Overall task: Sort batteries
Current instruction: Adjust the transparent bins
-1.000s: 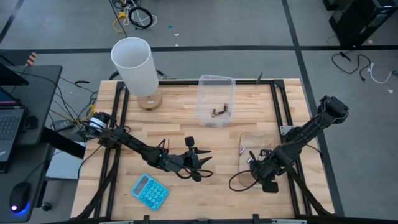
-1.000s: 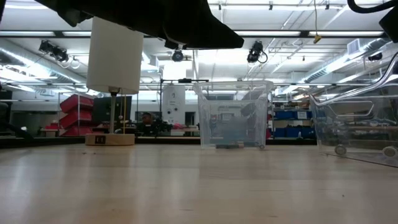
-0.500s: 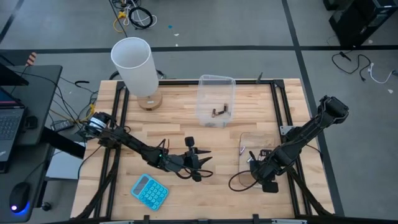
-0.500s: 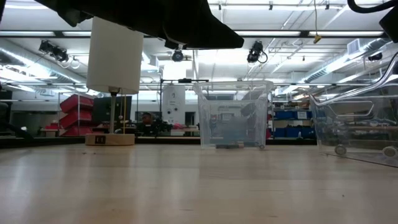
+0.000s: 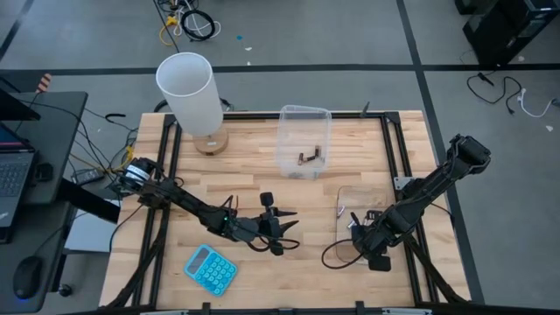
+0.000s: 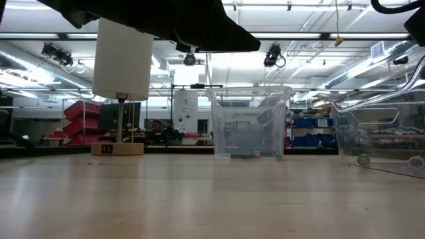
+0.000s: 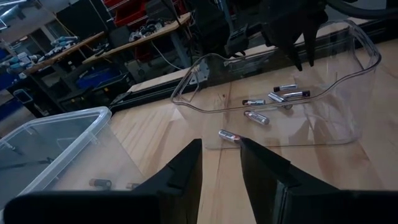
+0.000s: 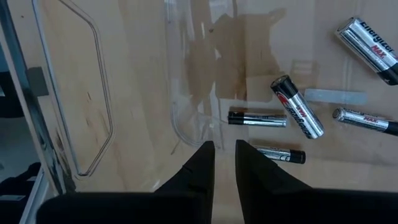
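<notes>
- Right hand (image 8: 225,146): fingers a narrow gap apart, nothing between them, hovering over the clear tub (image 8: 186,124) at the bench's (image 5: 245,175) right side.
- Left hand (image 7: 221,143): fingers parted, empty, parked mid-bench and facing that tub.
- Change over the last second: none I can see. Arms and cells match the previous views, so no sorting progress.
- Silver batteries (image 8: 296,115): about five lie flat on the tub floor, scattered, three nearly parallel, the others at a slant.
- Nearest cell (image 8: 257,118): long axis runs roughly along my fingers' closing line, so I'd expect a wrist turn before gripping.
- Far tub (image 5: 304,112): two dark cells (image 5: 308,157) lying flat inside.
</notes>
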Robot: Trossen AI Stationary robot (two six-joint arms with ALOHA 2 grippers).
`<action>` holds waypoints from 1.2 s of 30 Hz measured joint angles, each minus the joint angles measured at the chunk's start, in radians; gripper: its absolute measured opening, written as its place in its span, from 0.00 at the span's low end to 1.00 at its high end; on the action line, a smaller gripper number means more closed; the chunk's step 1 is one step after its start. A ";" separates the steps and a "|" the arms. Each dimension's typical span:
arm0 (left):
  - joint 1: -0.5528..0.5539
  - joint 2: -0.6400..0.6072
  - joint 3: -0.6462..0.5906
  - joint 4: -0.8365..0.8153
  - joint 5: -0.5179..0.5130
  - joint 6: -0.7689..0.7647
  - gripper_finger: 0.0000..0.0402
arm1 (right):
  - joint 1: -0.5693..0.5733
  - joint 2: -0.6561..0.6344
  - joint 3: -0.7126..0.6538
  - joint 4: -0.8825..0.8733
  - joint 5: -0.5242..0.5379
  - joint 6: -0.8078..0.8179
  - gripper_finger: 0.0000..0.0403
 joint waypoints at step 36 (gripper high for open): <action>0.000 0.000 0.000 0.000 0.001 -0.027 0.28 | -0.039 0.000 0.098 -0.047 0.252 -0.143 0.10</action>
